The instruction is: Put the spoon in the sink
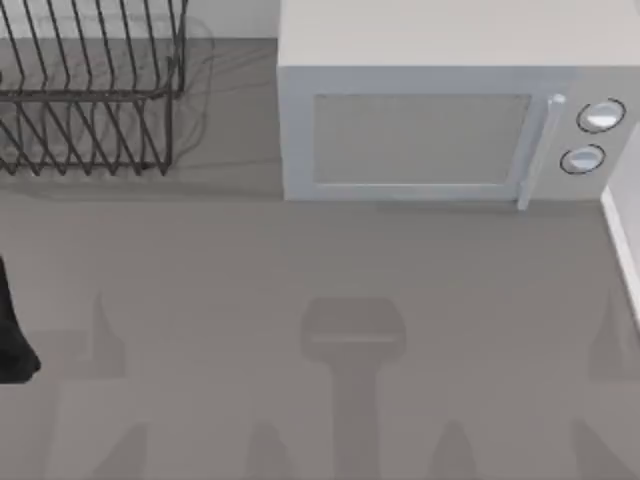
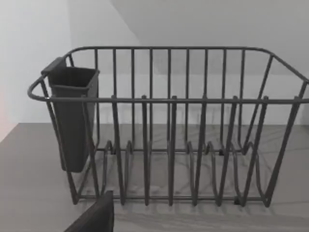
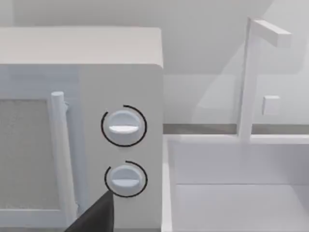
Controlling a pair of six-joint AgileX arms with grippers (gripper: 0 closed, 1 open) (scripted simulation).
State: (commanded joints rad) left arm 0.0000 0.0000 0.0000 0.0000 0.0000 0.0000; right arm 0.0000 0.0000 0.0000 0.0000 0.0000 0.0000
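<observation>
- Two arms, both near the table edges; left arm (image 1: 12,335) a dark shape at the top view's left edge.
- Left and right grippers: can't tell how they stand or whether either has hold of anything.
- Wire dish rack (image 1: 90,95) back left, dark cup (image 2: 72,118) hung on its end.
- Microwave (image 1: 440,110) back centre, door closed, two knobs (image 3: 124,125).
- Sink (image 3: 241,193) just beside microwave on the right, faucet (image 3: 253,72) behind it.
- Spoon: can't tell where.

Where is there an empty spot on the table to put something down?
The big bare stretch of table lies in front of the dish rack and the microwave, running across to the sink at the right edge. The back is crowded: rack and microwave stand there with a narrow gap between them. The left arm pokes in at the left edge.
</observation>
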